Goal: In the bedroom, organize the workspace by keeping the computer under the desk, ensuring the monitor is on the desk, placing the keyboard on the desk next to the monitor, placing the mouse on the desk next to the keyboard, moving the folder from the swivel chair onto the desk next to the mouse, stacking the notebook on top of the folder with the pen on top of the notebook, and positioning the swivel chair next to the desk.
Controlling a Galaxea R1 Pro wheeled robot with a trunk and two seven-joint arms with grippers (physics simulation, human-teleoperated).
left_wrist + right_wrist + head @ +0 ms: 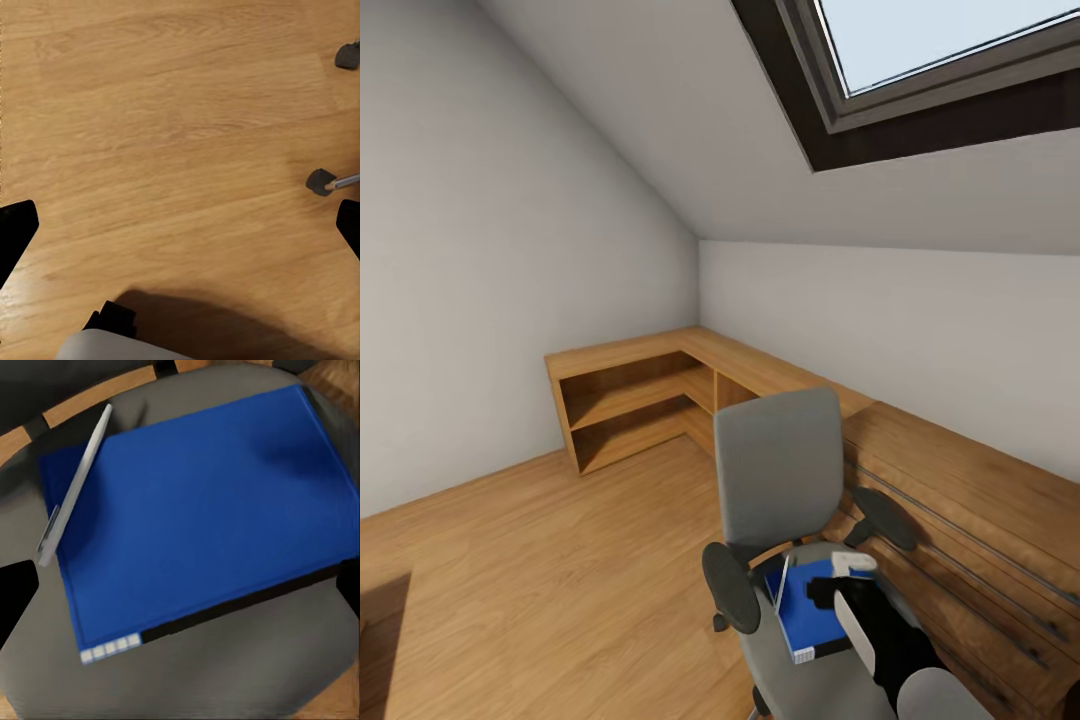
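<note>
Head view takes in an attic bedroom with a sloped white ceiling, a skylight [950, 60] at the upper right, and a light wood floor [540, 580]. At the far left of the room, light wooden low cabinets [650, 385] with open shelves wrap around the corner and run along the right-hand wall toward the near side. To the right of the open floor stands the swivel chair [780, 480], grey with a tall back and black armrests, close beside the wooden cabinet front on its right. The folder [812, 610], flat and bright blue, lies on the chair seat. A slim silver-grey pen [783, 583] lies along the folder's left edge, partly on it. The right gripper [850, 575], on a black and white arm coming in from the near right, hovers just over the folder's far right part.

Left wrist view looks down on bare wood floor, with two of the chair's castors [321, 181] at one side. The left gripper [180, 232] shows two dark fingertips [15, 232] set wide apart with nothing between them, so its jaws are released.

Right wrist view looks straight down on the blue folder [202, 510], which rests on the grey seat, the pen [73, 487] lying across one edge. The right gripper's dark fingertips [13, 596] sit wide apart at the picture's two sides, released, holding nothing.
</note>
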